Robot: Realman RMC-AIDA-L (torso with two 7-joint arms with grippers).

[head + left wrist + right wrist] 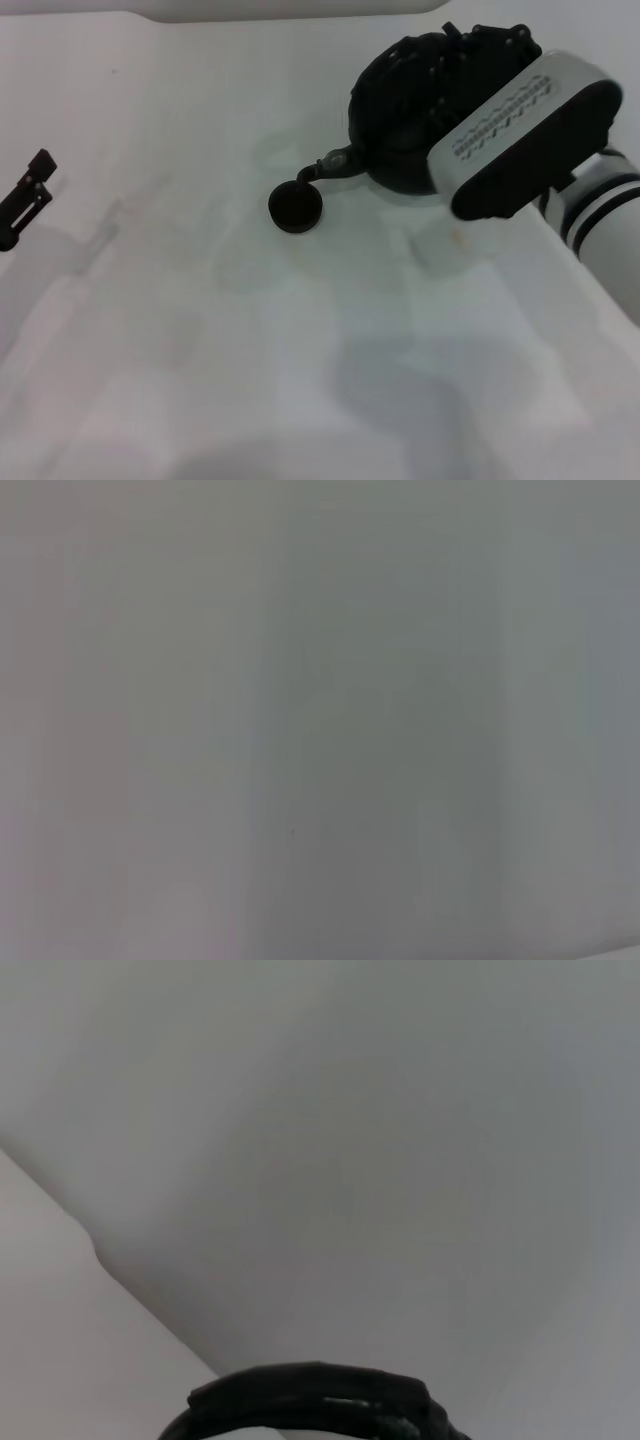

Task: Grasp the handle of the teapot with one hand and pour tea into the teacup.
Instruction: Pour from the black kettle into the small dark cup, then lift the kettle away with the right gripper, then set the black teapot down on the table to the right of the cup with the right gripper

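Nearest to me the white table lies bare, and my left gripper hangs parked at its far left edge, well apart from the work; I cannot tell how its fingers stand, and its wrist camera shows only blank pale surface. Past that, near the middle of the table, sits the teacup, a small dark round cup, upright, with its mouth facing up. Just beyond and to the right of it is the teapot, its short curved spout reaching down toward the cup, the dark tip right over or touching the cup's far rim; I cannot tell which. My right arm comes in from the right, and its wrist housing covers much of the pot, so my right gripper is mostly hidden over the top of it, where the handle should be. I take it to be gripping the handle, but the fingers do not show, so I cannot say for sure. My right wrist camera catches only a dark arched rim at its edge. I judge this to be the pouring step, pot tilted toward the cup. The next move brings the pot back upright and away from the cup.
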